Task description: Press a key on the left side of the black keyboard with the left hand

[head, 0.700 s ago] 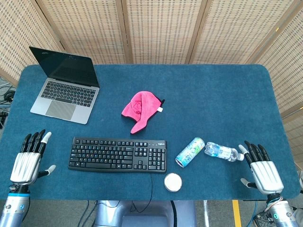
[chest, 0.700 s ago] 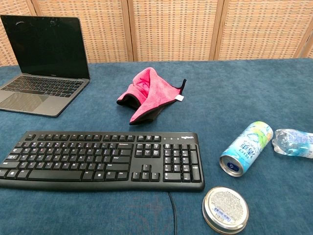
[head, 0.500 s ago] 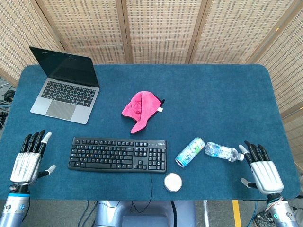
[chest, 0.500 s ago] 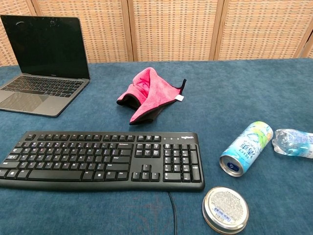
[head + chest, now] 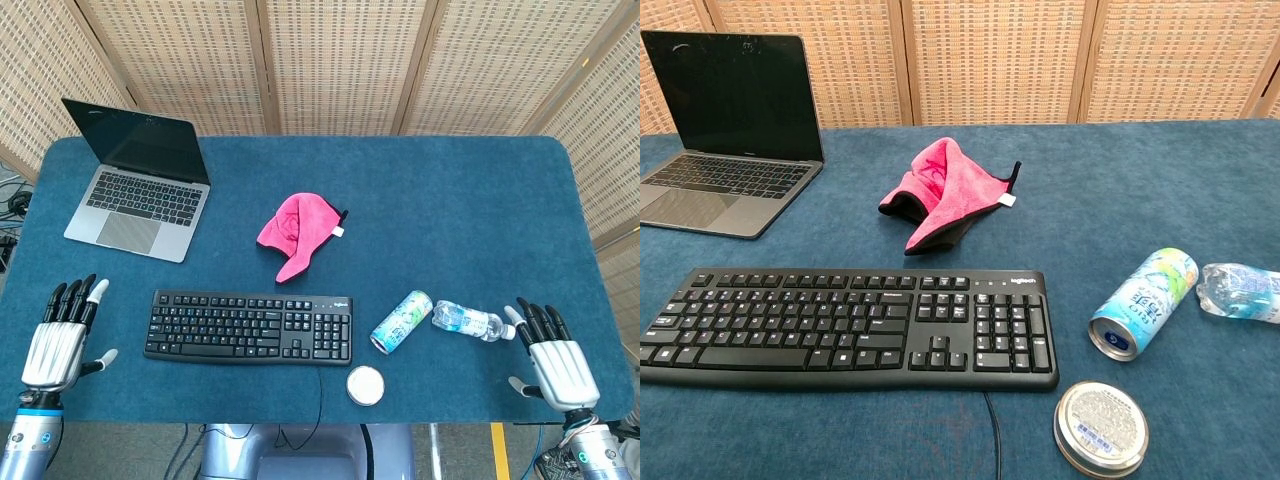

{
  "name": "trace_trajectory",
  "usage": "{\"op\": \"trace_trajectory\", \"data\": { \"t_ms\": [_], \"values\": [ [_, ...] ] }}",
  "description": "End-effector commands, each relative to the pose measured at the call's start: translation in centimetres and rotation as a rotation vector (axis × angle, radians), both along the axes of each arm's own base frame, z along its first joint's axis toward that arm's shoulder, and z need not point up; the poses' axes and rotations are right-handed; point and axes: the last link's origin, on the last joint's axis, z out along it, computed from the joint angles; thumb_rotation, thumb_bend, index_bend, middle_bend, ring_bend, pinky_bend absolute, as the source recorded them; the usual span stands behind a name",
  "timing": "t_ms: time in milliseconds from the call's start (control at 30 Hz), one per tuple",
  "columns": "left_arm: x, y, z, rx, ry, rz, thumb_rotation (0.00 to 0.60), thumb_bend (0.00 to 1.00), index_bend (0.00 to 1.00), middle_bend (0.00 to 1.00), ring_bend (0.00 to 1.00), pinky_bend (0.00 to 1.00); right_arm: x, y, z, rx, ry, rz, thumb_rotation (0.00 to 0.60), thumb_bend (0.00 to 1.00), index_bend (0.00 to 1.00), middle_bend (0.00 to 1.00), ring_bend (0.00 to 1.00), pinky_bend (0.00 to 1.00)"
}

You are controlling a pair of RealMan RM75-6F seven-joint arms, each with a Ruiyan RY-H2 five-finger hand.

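Observation:
The black keyboard (image 5: 249, 327) (image 5: 848, 327) lies flat near the table's front edge, its cable running off the front. My left hand (image 5: 60, 340) is held open above the table left of the keyboard, a gap between them, fingers stretched forward. At the front right corner my right hand (image 5: 552, 360) is held open above the table, holding nothing. Neither hand shows in the chest view.
An open laptop (image 5: 140, 178) (image 5: 725, 130) stands at the back left. A pink cloth (image 5: 293, 230) (image 5: 945, 190) lies behind the keyboard. To its right lie a tipped can (image 5: 401, 322) (image 5: 1143, 303), a plastic bottle (image 5: 466, 320) (image 5: 1240, 290) and a round tin (image 5: 365, 385) (image 5: 1101, 427).

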Motion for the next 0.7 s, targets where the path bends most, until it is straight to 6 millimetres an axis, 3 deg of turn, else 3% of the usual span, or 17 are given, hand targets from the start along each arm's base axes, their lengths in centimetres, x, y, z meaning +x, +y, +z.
{"op": "trace_trajectory", "data": {
  "t_ms": [33, 433, 500, 533, 667, 700],
  "values": [
    [0.02, -0.02, 0.01, 0.000, -0.001, -0.001, 0.600, 0.14, 0.00, 0.00, 0.00, 0.00, 0.02, 0.01, 0.00, 0.000, -0.001, 0.001, 0.600, 0.02, 0.00, 0.00, 0.00, 0.00],
    [0.19, -0.12, -0.15, -0.007, -0.003, -0.001, 0.600, 0.16, 0.00, 0.00, 0.00, 0.00, -0.07, 0.05, 0.00, 0.002, -0.001, -0.002, 0.600, 0.02, 0.00, 0.00, 0.00, 0.00],
    [0.25, -0.09, -0.18, -0.006, -0.004, -0.001, 0.600, 0.17, 0.00, 0.02, 0.04, 0.02, -0.12, 0.03, -0.03, 0.004, 0.000, -0.005, 0.600, 0.02, 0.00, 0.00, 0.00, 0.00],
    [0.32, -0.04, -0.20, -0.002, -0.004, -0.002, 0.600, 0.17, 0.00, 0.08, 0.11, 0.05, -0.13, 0.01, -0.04, 0.004, -0.001, -0.005, 0.600, 0.02, 0.00, 0.00, 0.00, 0.00],
    [0.60, 0.17, -0.35, 0.008, -0.010, -0.012, 0.600, 0.24, 0.00, 0.46, 0.45, 0.25, -0.21, -0.04, -0.07, 0.004, -0.001, -0.010, 0.600, 0.03, 0.00, 0.00, 0.00, 0.00],
    [0.63, 0.24, -0.38, 0.005, -0.008, -0.010, 0.600, 0.25, 0.00, 0.51, 0.49, 0.28, -0.21, -0.06, -0.06, 0.003, -0.001, -0.010, 0.600, 0.02, 0.00, 0.00, 0.00, 0.00]
  ]
}}
